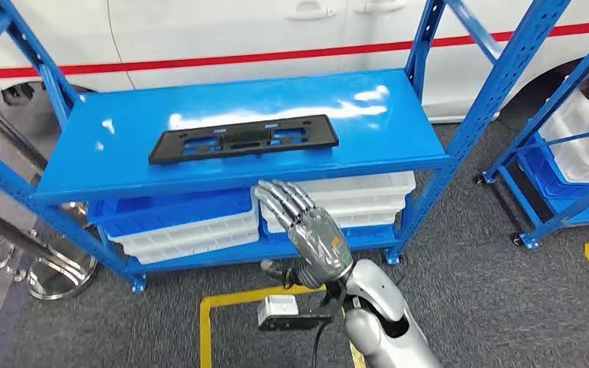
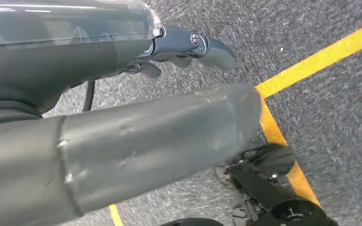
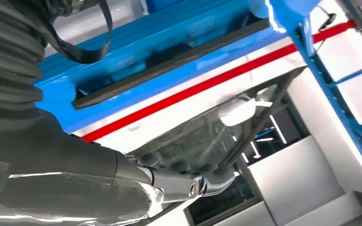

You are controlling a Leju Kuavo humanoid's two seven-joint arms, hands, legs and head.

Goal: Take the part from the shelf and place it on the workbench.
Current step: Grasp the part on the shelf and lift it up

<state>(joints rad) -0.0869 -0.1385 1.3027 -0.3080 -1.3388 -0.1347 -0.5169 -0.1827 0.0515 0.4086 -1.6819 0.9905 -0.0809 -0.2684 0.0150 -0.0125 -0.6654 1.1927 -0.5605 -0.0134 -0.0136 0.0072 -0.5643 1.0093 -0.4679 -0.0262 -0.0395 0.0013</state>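
Just below the part (image 1: 243,139), right hand (image 1: 310,226) raised, fingers spread.

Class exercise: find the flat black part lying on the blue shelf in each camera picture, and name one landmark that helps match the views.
Head view: the black part lies flat on the upper board of the blue shelf, above the raised right hand.
Left wrist view: not in it; this one looks at grey floor with yellow tape.
Right wrist view: the part shows as a dark bar along the shelf edge.
Shared landmark: the red stripe on the white car.
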